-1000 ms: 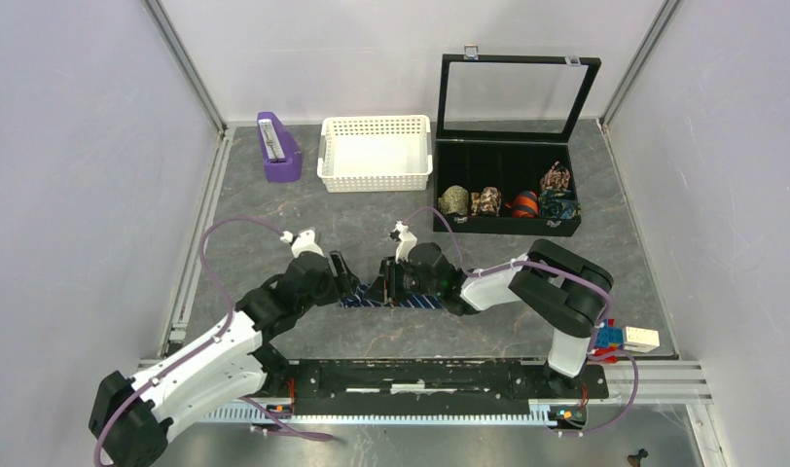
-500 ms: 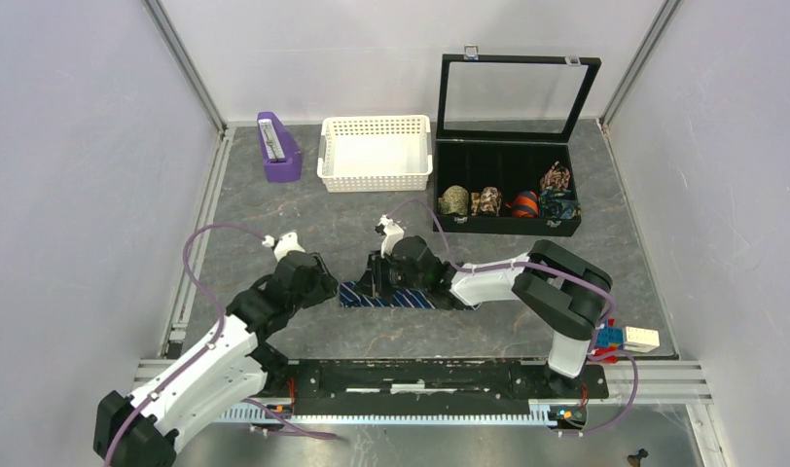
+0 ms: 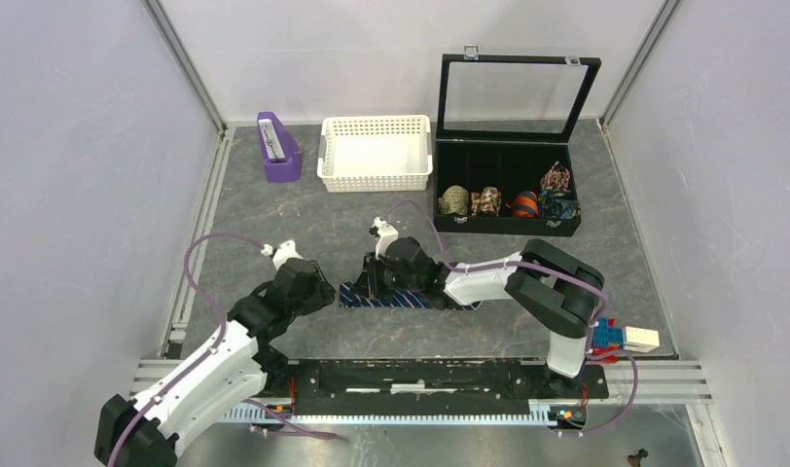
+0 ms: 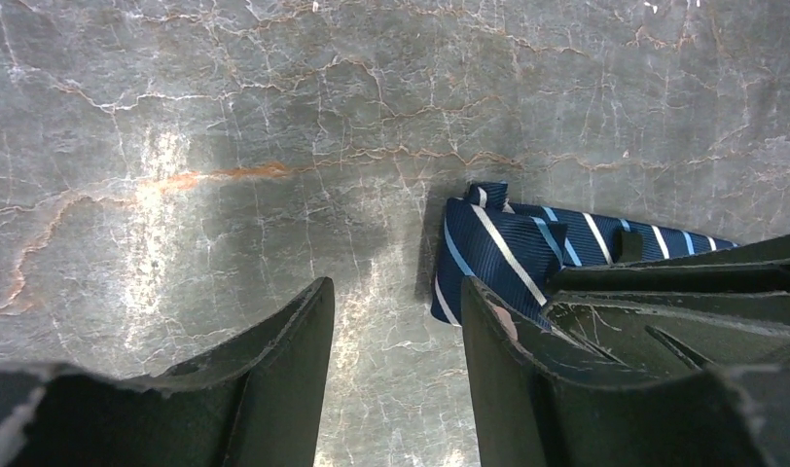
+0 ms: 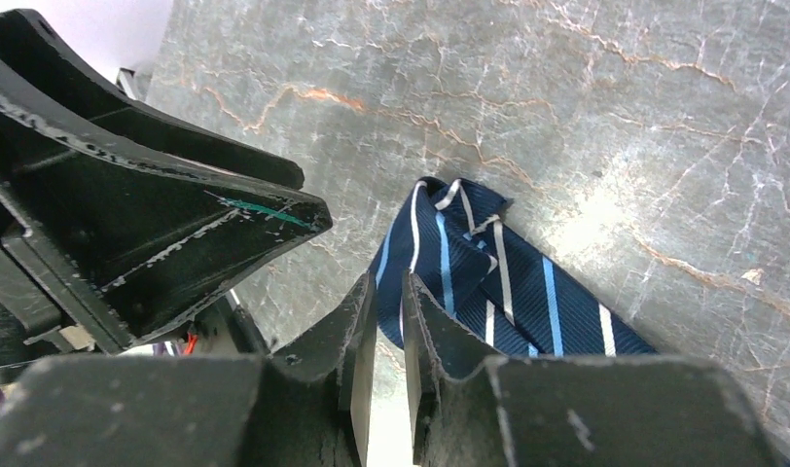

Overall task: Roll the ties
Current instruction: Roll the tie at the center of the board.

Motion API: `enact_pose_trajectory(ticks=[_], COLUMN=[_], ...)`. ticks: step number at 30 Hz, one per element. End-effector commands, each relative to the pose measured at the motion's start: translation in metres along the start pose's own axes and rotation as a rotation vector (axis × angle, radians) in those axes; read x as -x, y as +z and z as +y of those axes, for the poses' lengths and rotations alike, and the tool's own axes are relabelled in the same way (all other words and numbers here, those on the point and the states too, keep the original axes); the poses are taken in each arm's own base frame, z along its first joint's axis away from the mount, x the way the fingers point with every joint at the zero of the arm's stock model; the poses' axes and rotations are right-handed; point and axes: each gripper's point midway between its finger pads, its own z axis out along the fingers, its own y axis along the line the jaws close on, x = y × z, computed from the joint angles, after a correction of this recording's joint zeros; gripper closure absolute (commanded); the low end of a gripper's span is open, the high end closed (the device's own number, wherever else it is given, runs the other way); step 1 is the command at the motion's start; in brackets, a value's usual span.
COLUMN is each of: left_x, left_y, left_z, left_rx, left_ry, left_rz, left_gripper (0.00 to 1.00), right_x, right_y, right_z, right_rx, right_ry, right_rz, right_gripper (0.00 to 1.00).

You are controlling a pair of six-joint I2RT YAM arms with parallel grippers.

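Observation:
The navy striped tie (image 3: 411, 299) lies flat on the grey table, running left to right in front of the arms. Its left end is folded over on itself (image 5: 469, 258) and also shows in the left wrist view (image 4: 498, 248). My right gripper (image 3: 372, 279) sits at that folded end, with its jaws almost closed and holding nothing. My left gripper (image 3: 320, 291) is open and empty (image 4: 396, 321), just left of the tie's end and not touching it. Its fingers (image 5: 177, 224) show in the right wrist view.
An open black display case (image 3: 508, 227) at the back right holds olive, brown, orange and dark rolls. A white basket (image 3: 376, 153) and a purple holder (image 3: 277, 148) stand at the back. Small coloured blocks (image 3: 625, 339) lie by the right arm's base.
My left gripper has drawn back to the left, off the tie. My right gripper has moved left along the tie to its folded end, uncovering more of the strip.

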Motion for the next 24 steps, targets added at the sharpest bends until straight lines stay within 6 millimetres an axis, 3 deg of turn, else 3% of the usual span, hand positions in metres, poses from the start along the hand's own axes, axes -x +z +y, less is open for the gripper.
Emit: enact_pose_trajectory(ticks=[1, 13, 24], left_x=[0.005, -0.004, -0.01], left_y=[0.002, 0.008, 0.013], left_z=[-0.013, -0.024, -0.048], left_rx=[-0.061, -0.148, -0.32], left_ry=[-0.056, -0.055, -0.061], left_rz=[-0.024, -0.011, -0.025], left_gripper=[0.43, 0.4, 0.39], right_x=[0.0, -0.015, -0.021], right_y=[0.007, 0.0, -0.006], right_z=[0.001, -0.02, -0.033], right_rx=[0.004, -0.041, -0.051], right_ry=[-0.026, -0.029, -0.013], right_rz=[-0.01, 0.012, 0.014], right_gripper=[0.78, 0.79, 0.8])
